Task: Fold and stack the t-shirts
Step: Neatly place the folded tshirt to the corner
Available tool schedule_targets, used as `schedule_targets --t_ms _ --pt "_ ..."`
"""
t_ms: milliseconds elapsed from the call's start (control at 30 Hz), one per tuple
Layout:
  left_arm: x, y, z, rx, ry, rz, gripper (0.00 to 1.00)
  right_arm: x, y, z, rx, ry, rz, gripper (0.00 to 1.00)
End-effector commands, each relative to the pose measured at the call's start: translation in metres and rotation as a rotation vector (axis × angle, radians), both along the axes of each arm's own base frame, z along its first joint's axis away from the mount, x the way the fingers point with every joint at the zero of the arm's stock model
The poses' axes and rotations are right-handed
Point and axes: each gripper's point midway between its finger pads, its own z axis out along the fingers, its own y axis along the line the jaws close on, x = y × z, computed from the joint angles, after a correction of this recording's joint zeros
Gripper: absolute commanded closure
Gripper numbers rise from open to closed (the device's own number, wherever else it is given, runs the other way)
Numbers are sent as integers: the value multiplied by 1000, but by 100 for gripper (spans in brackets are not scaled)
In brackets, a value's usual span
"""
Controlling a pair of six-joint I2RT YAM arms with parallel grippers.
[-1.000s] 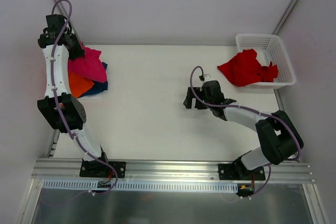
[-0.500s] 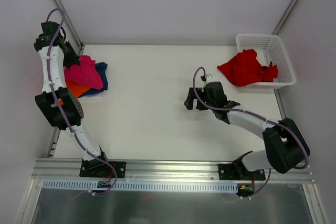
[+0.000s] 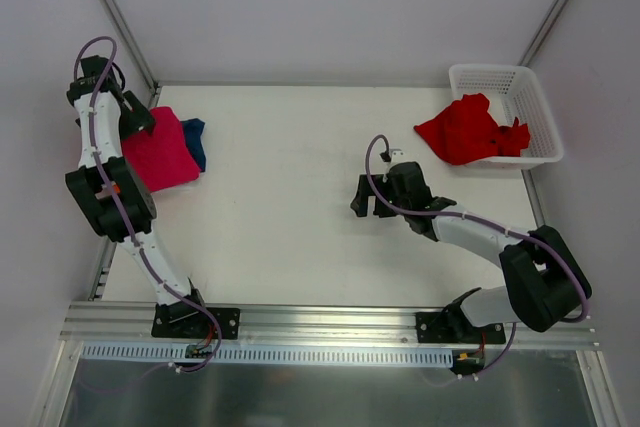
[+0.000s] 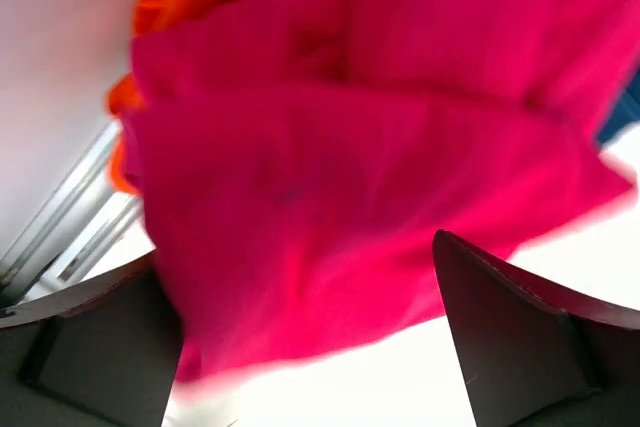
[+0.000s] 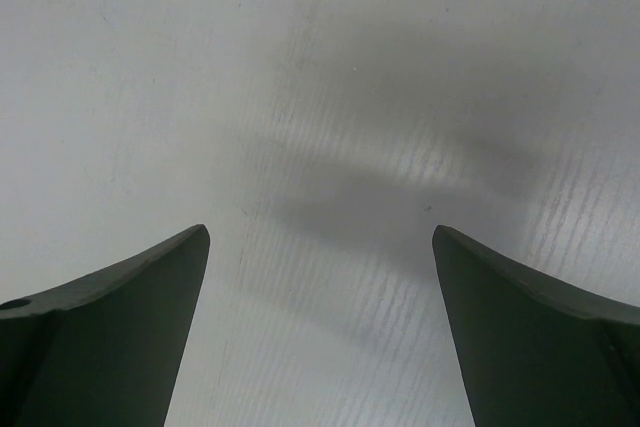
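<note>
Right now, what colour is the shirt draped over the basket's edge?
Bright red shirt; clearest in top external view.

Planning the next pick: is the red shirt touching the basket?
Touching. The top view shows the red shirt draped over the basket's rim, part of it inside and part spilling outside.

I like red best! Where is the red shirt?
In the overhead view, the red shirt hangs over the left rim of the white basket at the far right corner of the table.

Lab robot cell: white table (image 3: 300, 147), bare white walls (image 3: 320, 7), aluminium mounting rail (image 3: 330, 319).
</note>
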Motion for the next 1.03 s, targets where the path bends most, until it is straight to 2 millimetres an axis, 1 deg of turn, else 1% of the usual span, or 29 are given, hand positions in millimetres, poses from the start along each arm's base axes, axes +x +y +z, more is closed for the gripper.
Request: schedule_targets --t_ms 0,33,67,100,133,167,200,267,300,333,367,400,433,467,500,533,567,600,633,667,700,733,767,800,833,867,900,933,1000 --pt "-10 20 42 141 -63 126 1 -1 5 6 23 -18 20 1" --pt "-13 20 64 166 -112 138 1 -1 6 5 24 -18 21 1" --pt "-15 18 81 194 -147 157 1 -1 7 3 30 -11 24 1" --pt "-22 14 109 219 -216 168 1 -2 8 -1 31 1 25 0" --pt "-25 10 125 231 -254 169 1 -1 11 -1 44 -1 28 0" --pt "-26 6 147 248 -311 167 1 -1 14 -1 64 9 32 1" --pt "-26 -7 163 259 -356 144 1 -2 17 -4 73 18 37 0" --pt "-39 -22 214 305 -478 118 1 -3 24 -3 96 22 52 1" --pt "-46 -37 237 322 -537 85 1 -2 26 -1 103 22 54 1" --pt "-51 -44 251 337 -569 70 1 -3 29 1 106 19 62 1" --pt "-61 -63 275 335 -641 14 1 -5 30 2 108 14 72 0" --pt "-69 -69 284 327 -671 -8 1 -5 32 4 114 11 77 0" --pt "-73 -89 290 304 -701 -68 1 -7 33 10 124 2 83 1" --pt "-78 -104 281 265 -698 -103 1 -8 34 14 131 -2 90 1" --pt "-99 -123 292 230 -758 -143 1 -7 36 22 140 -16 94 1" --pt "-104 -147 283 173 -765 -204 1 -11 37 33 148 -27 101 1" --pt "-103 -160 255 116 -735 -229 1 -13 38 42 156 -46 108 0" --pt "-121 -187 258 48 -796 -322 1 -14 38 51 157 -70 114 0" --pt "-120 -215 211 -21 -719 -403 4 -21 38 69 165 -111 126 0" --pt "-117 -230 210 -46 -786 -448 5 -21 32 78 151 -139 103 1" --pt "-130 -237 210 -47 -839 -467 5 -29 28 82 127 -137 103 1" --pt "-130 -245 167 -50 -775 -484 5 -30 23 93 117 -165 98 0" --pt "-138 -264 173 -69 -852 -545 3 -29 13 116 125 -235 59 0" --pt "-139 -271 164 -68 -860 -570 1 -37 3 115 83 -221 47 1" --pt "-143 -286 134 -68 -816 -633 1 -38 -11 137 78 -292 8 0" --pt "-141 -296 136 -77 -865 -665 1 -41 -18 143 62 -319 -9 1" --pt "-141 -301 114 -53 -829 -696 1 -43 -31 144 12 -347 -45 0" --pt "-144 -315 107 -58 -820 -740 1 -49 -40 154 18 -377 -66 1" --pt "-144 -326 78 -37 -749 -764 1 -55 -53 151 -15 -376 -96 1"
